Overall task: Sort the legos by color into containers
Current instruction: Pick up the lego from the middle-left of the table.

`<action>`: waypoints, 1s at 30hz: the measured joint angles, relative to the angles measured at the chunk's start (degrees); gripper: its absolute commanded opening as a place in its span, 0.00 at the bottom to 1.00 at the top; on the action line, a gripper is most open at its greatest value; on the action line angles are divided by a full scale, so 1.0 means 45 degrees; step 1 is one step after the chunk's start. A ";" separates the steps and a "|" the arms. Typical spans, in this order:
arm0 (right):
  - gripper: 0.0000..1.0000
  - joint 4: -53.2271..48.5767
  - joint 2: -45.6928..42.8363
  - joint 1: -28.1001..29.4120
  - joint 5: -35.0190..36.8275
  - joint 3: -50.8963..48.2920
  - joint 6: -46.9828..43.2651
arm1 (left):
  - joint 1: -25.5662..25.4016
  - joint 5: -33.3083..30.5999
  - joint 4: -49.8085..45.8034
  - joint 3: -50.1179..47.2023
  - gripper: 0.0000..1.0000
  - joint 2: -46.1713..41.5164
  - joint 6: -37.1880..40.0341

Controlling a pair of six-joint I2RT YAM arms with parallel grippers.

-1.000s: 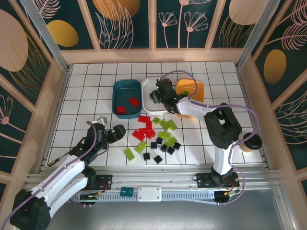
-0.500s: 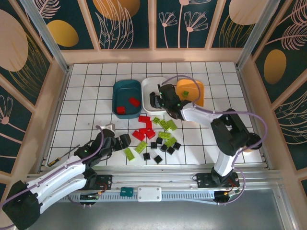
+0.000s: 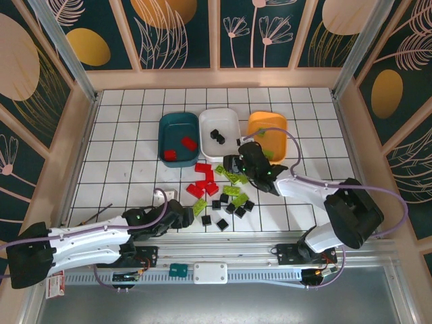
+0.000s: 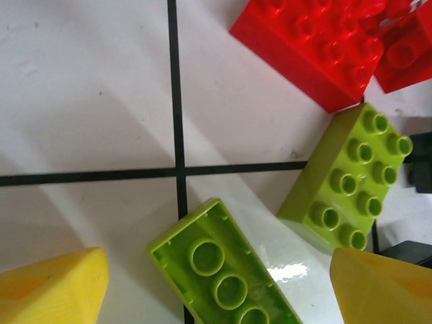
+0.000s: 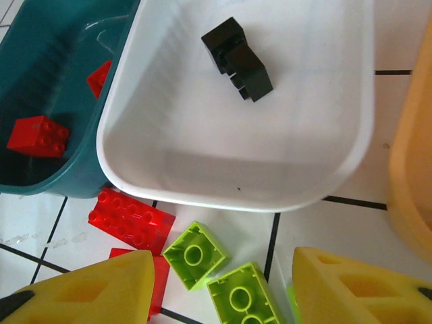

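Left end effector [image 4: 216, 289] spread around upturned green brick [image 4: 226, 270]; right end effector [image 5: 223, 287] spread, empty.

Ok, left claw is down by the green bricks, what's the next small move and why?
Probably lower the left claw a touch and close it. Its yellow fingertips are spread open on either side of the upturned lime-green brick, which lies hollow side up on the table, so it looks lined up for a grasp.
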 measured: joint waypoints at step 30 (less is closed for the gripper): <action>0.57 0.0078 -0.2341 -0.0155 0.0476 -0.1481 0.0248 | -0.0806 -0.1812 -0.0457 0.1219 0.32 0.2914 -0.0015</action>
